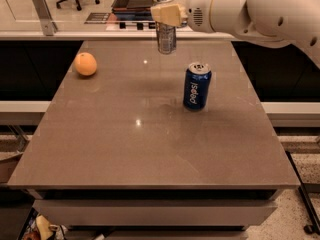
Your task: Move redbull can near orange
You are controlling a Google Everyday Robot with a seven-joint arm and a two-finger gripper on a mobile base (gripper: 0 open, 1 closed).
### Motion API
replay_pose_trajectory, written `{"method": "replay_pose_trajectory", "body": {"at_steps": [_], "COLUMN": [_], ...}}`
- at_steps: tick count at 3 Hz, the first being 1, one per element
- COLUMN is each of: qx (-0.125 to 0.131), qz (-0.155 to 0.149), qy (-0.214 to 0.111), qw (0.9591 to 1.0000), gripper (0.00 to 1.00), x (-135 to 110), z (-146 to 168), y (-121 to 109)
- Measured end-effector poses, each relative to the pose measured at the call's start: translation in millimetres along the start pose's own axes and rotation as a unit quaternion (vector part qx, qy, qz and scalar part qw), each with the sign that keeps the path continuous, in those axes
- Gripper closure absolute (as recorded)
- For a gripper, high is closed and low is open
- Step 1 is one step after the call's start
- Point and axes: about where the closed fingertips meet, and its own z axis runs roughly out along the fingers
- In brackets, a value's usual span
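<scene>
The slim silver-grey redbull can (166, 38) hangs upright in my gripper (167, 15), lifted a little above the far edge of the brown table (150, 144). The gripper is shut on the can's upper part, with my white arm reaching in from the right. The orange (85, 64) sits on the table at the far left, well to the left of the can.
A wider dark blue can with white lettering (197, 86) stands upright right of the table's centre, in front of and right of the held can. A counter with a metal post (42, 11) and dark trays runs behind the table.
</scene>
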Motion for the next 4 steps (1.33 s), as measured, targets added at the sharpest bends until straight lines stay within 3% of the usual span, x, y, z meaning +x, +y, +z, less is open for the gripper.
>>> {"method": "replay_pose_trajectory", "body": {"at_steps": [2,4], "qx": [-0.017,-0.010], "qz": [-0.015,-0.020], "qy": [-0.011,-0.028], "qw": [0.9997,0.9994], "gripper": [1.00,1.00], "x": [-2.3,7.5], "z": [33.0,59.2], "y": [40.6,71.2]}}
